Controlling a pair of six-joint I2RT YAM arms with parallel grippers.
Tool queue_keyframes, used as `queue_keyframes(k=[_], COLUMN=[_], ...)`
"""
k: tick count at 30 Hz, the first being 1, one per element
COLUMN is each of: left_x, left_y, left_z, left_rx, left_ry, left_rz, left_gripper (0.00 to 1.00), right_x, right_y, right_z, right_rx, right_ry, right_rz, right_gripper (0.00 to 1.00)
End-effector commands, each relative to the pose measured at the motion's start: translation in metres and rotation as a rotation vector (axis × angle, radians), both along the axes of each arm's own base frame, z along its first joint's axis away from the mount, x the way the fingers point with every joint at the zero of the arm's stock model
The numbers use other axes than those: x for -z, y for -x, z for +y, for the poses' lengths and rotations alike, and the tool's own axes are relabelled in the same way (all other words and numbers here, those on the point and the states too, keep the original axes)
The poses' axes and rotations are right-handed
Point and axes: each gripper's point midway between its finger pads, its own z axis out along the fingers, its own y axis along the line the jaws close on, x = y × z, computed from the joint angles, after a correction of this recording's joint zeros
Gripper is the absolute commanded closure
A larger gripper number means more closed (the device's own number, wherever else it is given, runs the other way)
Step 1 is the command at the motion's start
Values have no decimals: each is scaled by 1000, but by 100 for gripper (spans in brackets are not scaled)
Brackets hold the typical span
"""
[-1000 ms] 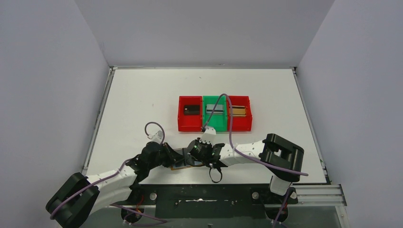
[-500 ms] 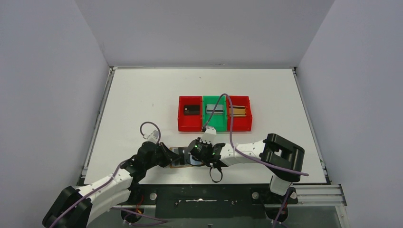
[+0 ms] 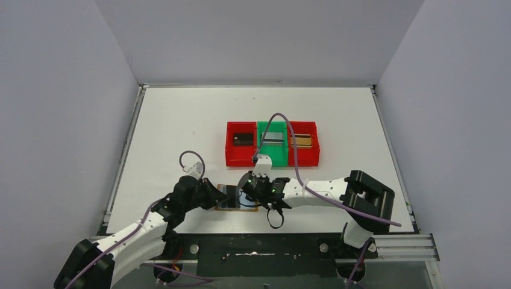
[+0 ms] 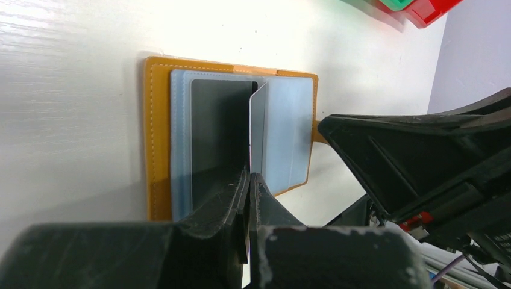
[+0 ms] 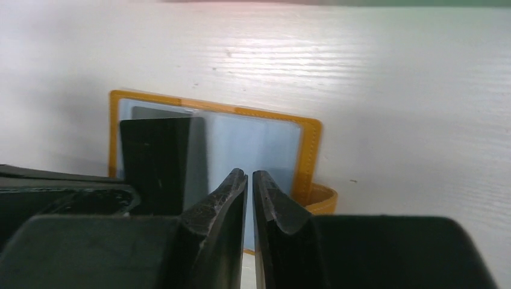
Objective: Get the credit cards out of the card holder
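Plainly the card holder lies open and flat on the white bench: a stitched mustard leather rim around glossy blue-grey pockets. What looks like a dark card sits in one pocket. It is probably light, stiff and slick, best nipped by a bare edge while the limp holder is pinned. Over the holder, the left pincer is clamped on a thin pale inner leaf standing on edge; the right pincer hovers, barely parted, empty

Tan card holder (bifold), open, lying flat
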Motion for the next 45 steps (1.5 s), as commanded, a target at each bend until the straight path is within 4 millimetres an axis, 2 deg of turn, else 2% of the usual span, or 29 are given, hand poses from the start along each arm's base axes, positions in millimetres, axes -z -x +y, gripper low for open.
queue_keyframes(k=[1,3,7,11,14,16,19,26,30,33,37,40,43,45], left_x=[-26,-29,-34,-41,-44,-49,-52,-55,-55,-62,-74,-80,-88,-94], left_y=[-10,-10,-11,-14,-16,-20,-22,-21,-23,-24,-25,-25,-25,-24], left_z=[-15,-18,-20,-17,-13,-10,-7,-7,1,5,10,14,13,10], left_rx=[63,72,77,66,61,48,39,53,20,-2,-32,-48,-53,-43], left_ry=[50,58,66,45,14,-12,-30,-38,-69,-74,-61,-57,-30,1], left_rz=[-70,-69,-73,-87,-91,-100,-111,-109,-111,-131,-165,-182,-208,-228], left_gripper=[100,100,100,100,100,100,100,100,100,100,100,100,100,100], right_x=[-34,-27,-2,20,34,39,39,21,0,-22,-55,-71,-82,-84], right_y=[-5,-5,-4,3,7,9,12,7,2,-1,-7,-5,-1,3], right_z=[37,45,38,20,0,-13,-18,-10,0,3,-6,-9,-3,1], right_rx=[-81,-88,-49,5,62,83,74,47,14,-10,10,-7,-37,-53], right_ry=[-116,-138,-109,-81,-31,1,-7,-79,-144,-206,-265,-315,-413,-477], right_rz=[-69,-51,6,49,73,79,74,38,-4,-57,-139,-172,-188,-189], right_gripper=[88,88,89,89,89,89,88,87,85,74,65,59,40,31])
